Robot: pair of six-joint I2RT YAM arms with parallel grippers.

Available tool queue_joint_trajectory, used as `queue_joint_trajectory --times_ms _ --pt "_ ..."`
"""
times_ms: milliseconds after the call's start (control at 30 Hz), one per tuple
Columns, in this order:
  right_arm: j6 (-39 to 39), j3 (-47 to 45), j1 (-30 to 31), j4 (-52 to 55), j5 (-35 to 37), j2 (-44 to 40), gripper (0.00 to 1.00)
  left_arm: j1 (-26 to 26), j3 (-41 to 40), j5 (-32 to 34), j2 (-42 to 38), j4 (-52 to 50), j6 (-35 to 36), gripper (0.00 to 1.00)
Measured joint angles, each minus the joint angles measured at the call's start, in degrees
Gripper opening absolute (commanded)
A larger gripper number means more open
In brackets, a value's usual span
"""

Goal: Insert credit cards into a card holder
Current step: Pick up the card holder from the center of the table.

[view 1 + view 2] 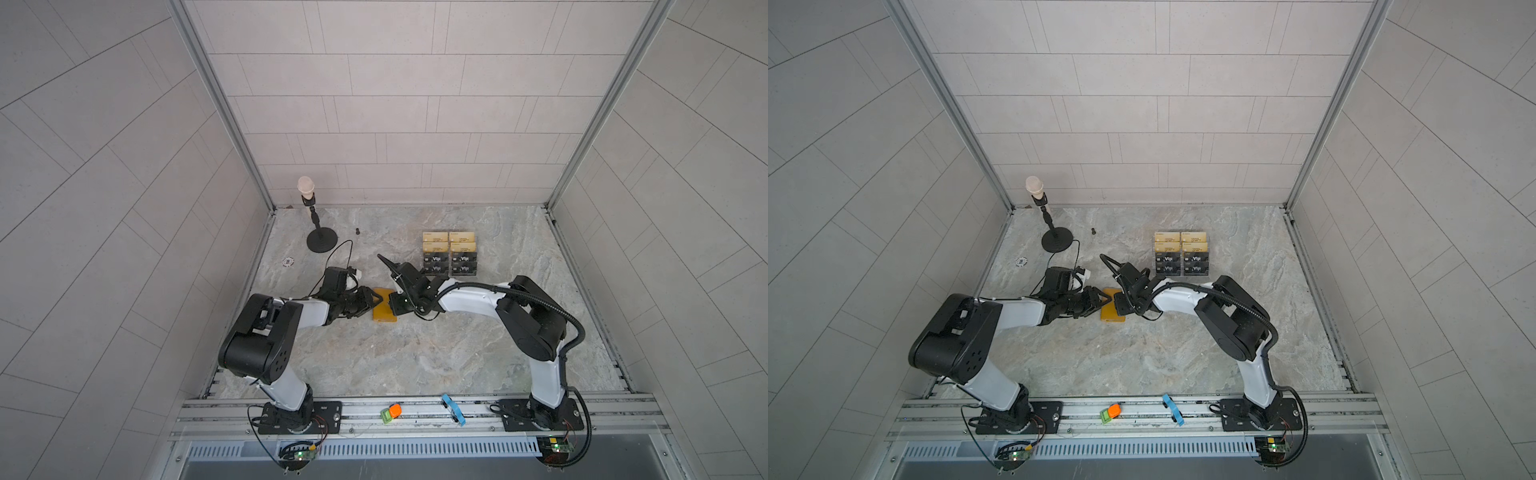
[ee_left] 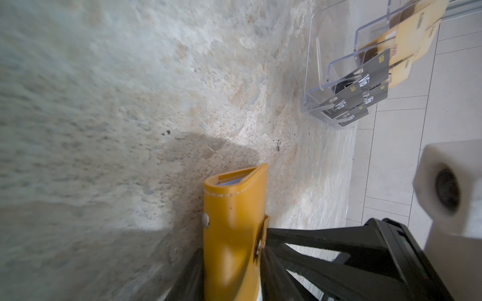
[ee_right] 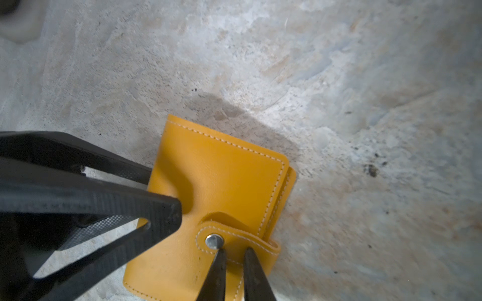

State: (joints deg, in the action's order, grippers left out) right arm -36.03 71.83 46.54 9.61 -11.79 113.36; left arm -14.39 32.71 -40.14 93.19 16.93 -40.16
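The holder [image 1: 384, 309], snapped closed, lies near the middle of the worktop [image 1: 415, 357]. The left end effector [image 1: 375, 302] clasps its left edge, one finger [image 3: 167, 211] on the top face and the other at the underside. The right end effector [image 3: 234, 256] sets narrow jaws over the tab [image 3: 234, 238]; I cannot tell whether it is gripping. The cards [image 1: 436, 259] sit in the stand [image 2: 317, 60] nearer the far edge.

You have soft, even overhead light in both top views, though the wall seams [image 1: 415, 96] bow toward the frame edges. In the left wrist view the bench [image 2: 104, 104] is smeared and blurred, while the right wrist view shows the card holder [image 3: 221, 169] sharp, throwing a soft shadow.
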Motion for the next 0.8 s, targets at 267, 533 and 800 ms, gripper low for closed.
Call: queue_joint_trajectory --times_ms 267,533,800 --pt "0.5 -0.2 -0.1 -0.3 -0.5 -0.2 0.19 -0.6 0.4 0.0 0.0 0.5 -0.4 0.12" --pt "1.7 -0.3 -0.2 2.5 -0.7 -2.5 0.34 -3.9 1.4 5.6 -5.0 -5.4 1.0 0.06" --pt "2.6 -0.4 -0.1 6.3 0.6 -12.2 0.41 -10.9 4.7 17.4 -13.7 -14.2 2.2 0.04"
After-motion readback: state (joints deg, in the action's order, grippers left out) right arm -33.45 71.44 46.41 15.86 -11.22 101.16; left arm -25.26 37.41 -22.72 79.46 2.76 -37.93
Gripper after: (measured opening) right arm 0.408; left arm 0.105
